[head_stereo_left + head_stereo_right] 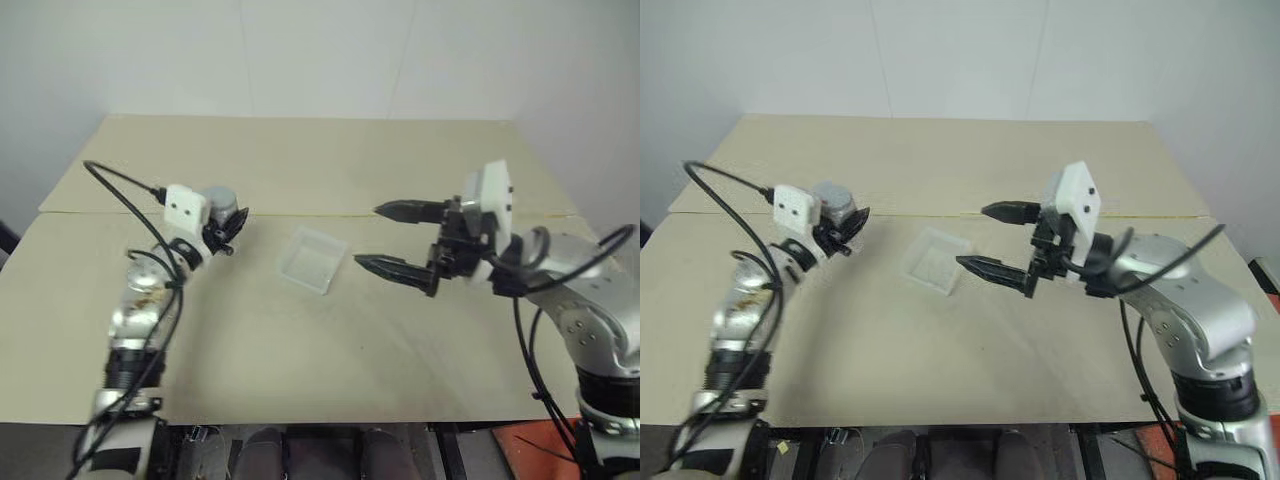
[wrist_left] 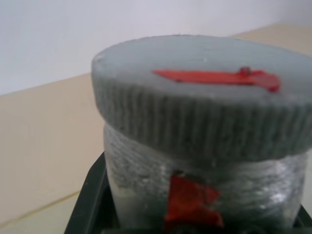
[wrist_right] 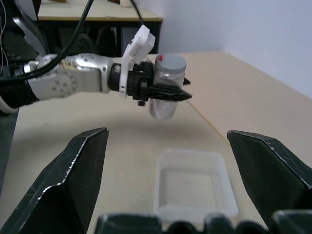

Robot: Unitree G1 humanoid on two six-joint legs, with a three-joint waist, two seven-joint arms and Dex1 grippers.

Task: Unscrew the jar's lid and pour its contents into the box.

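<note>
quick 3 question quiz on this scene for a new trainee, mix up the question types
1. True or false: the lid has already been taken off the jar.
2. Which gripper holds the jar? A) the left gripper B) the right gripper C) neither
3. Fill in: the clear box lies on the table between the two ____.

Key
1. False: the grey lid sits on top of the jar, and the jar is lifted off the table.
2. A: its black fingers are shut on the jar's body, while the right gripper is open and holds nothing.
3. Grippers: the box is empty.
</note>
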